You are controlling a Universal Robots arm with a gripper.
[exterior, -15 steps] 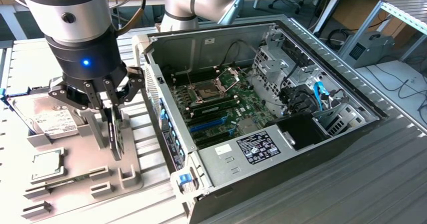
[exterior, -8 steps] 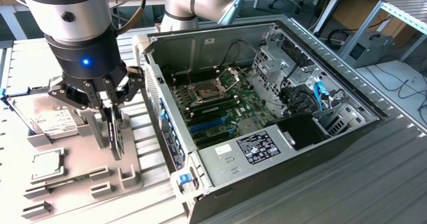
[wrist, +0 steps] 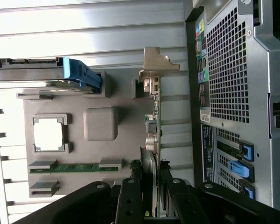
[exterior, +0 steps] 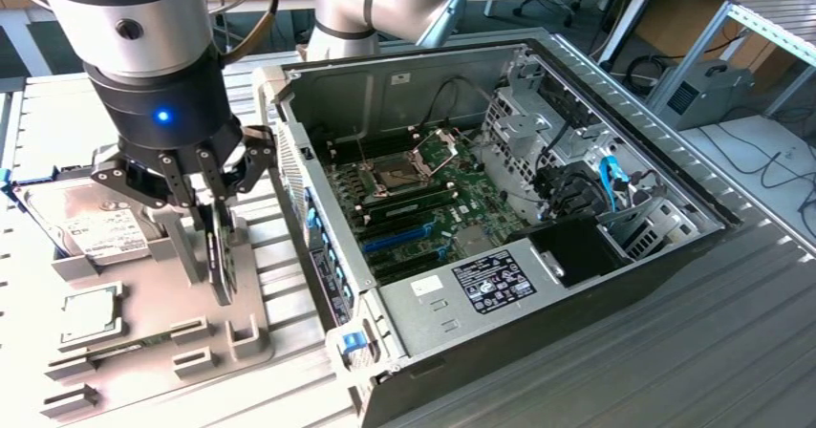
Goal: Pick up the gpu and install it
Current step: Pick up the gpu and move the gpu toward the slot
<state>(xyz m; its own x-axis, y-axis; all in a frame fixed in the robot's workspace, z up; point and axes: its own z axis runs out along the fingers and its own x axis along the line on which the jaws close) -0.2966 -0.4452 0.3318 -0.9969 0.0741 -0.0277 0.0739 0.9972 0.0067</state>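
We see the gpu [exterior: 221, 256], a slim dark card with a silver end bracket, hanging upright above the grey tray [exterior: 147, 299], just beside the open case [exterior: 421, 74], its upper edge pinched in the gripper [exterior: 210, 199].

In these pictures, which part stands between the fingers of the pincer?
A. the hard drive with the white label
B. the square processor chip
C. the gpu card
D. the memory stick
C: the pincer has a finger on each side of the gpu, which hangs in the air, clear of the grey holder; the hard drive lies apart.
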